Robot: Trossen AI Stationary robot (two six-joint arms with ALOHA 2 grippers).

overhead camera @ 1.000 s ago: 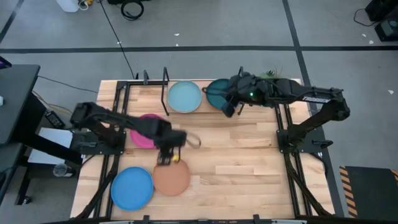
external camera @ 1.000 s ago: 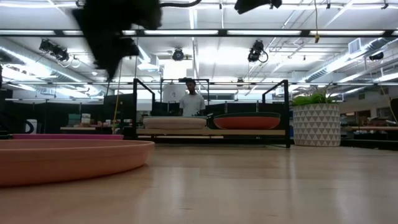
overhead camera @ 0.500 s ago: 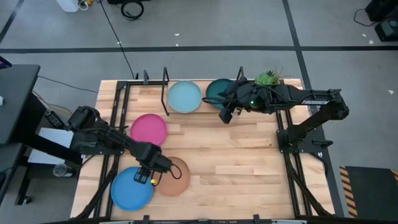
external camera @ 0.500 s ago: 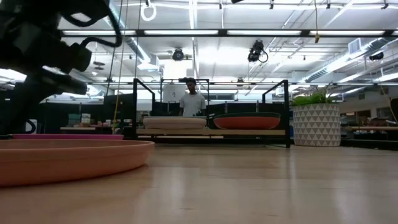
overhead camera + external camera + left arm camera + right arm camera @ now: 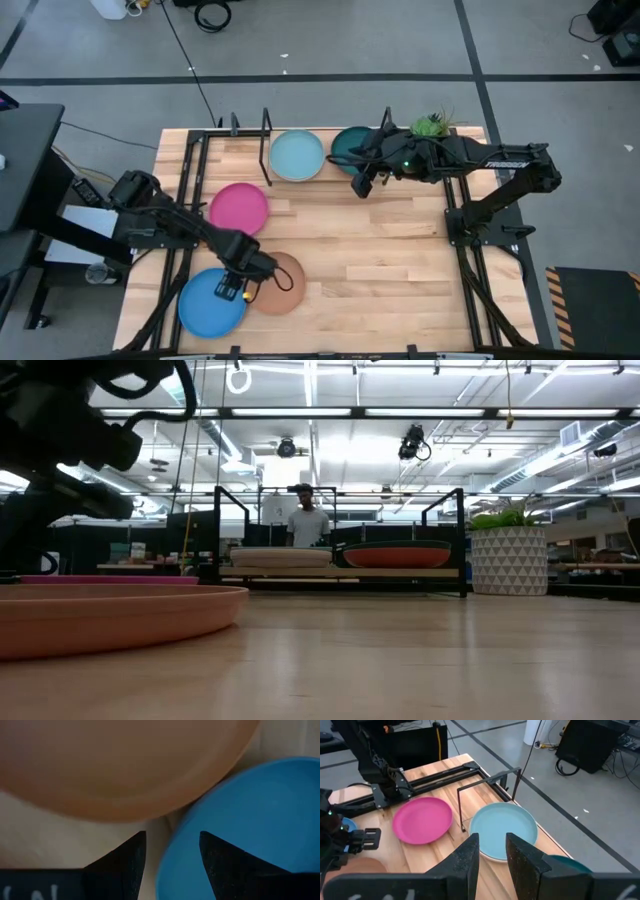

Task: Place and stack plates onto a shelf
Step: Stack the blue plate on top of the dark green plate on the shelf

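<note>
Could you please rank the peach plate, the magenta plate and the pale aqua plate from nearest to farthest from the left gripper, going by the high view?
1. Peach plate: right beside the left gripper, at the table's front.
2. Magenta plate: mid-table, behind the gripper.
3. Pale aqua plate: on the shelf at the far edge.

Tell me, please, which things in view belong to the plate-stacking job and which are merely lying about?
Job: magenta plate, bright blue plate, peach plate, pale aqua plate, dark teal plate, orange-red plate, the shelf, left gripper, right gripper.

Lying about: potted plant, floor cables, a person behind the table.
</note>
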